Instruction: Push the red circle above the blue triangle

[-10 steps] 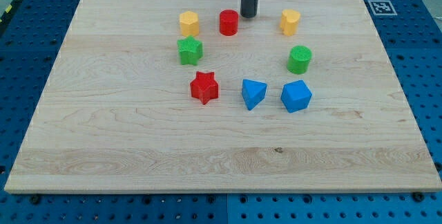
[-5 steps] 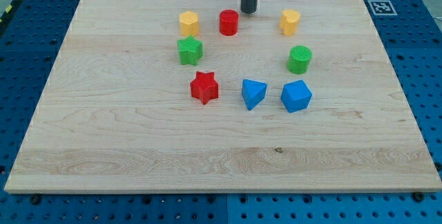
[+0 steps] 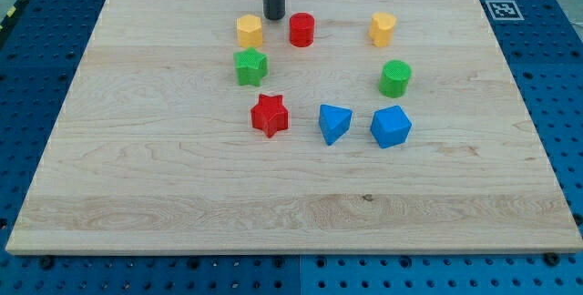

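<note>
The red circle is a short red cylinder near the view's top, about midway across. The blue triangle lies lower, a little right of it, beside a blue cube-like block. My tip is at the end of the dark rod, just up and left of the red circle, between it and a yellow block. The tip stands apart from both.
A green star-like block and a red star lie on the left side of the ring. A yellow block and a green cylinder lie on the right. The wooden board ends near the view's top behind the rod.
The rod has moved to the view's left, from just right of the red circle to just left of it. No block has moved.
</note>
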`<state>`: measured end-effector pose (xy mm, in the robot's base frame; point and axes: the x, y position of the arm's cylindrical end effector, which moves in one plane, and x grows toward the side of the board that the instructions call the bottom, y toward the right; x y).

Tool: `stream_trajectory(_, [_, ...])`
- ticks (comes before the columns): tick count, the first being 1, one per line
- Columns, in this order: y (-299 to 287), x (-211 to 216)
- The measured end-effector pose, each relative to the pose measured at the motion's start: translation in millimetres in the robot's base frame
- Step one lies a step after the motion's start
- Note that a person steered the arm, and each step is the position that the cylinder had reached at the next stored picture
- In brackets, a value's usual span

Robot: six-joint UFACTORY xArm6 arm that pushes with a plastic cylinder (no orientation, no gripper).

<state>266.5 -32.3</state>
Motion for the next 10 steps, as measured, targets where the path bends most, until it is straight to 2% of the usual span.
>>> stream_trajectory(6, [1, 43])
stream_trajectory(9, [37, 45])
stream_trajectory(10, [33, 45])
